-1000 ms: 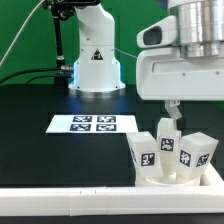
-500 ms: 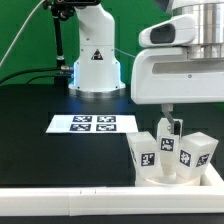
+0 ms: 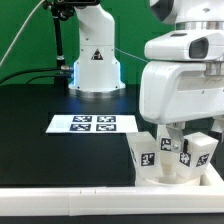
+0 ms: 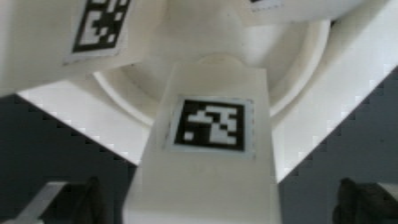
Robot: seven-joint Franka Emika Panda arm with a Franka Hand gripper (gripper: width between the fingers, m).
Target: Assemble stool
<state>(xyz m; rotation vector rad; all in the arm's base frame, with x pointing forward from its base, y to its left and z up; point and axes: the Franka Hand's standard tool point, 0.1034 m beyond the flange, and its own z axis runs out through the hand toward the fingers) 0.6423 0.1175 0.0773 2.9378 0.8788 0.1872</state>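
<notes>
The white stool (image 3: 172, 170) stands upside down at the exterior view's front right, its three tagged legs pointing up from the round seat. My gripper (image 3: 176, 134) has come down over the right leg. In the wrist view that leg (image 4: 217, 125), with its square tag, runs between my two dark fingers (image 4: 68, 202). My gripper (image 4: 217, 206) is open, with a gap on each side of the leg. The seat's round rim (image 4: 118, 84) and a second leg (image 4: 98, 30) show beyond it.
The marker board (image 3: 92, 124) lies flat on the black table to the exterior view's left of the stool. A long white rail (image 3: 65, 196) runs along the front edge. The arm's white base (image 3: 95, 60) stands at the back.
The gripper has dropped from above the stool down around the right leg. The stool has not moved.
</notes>
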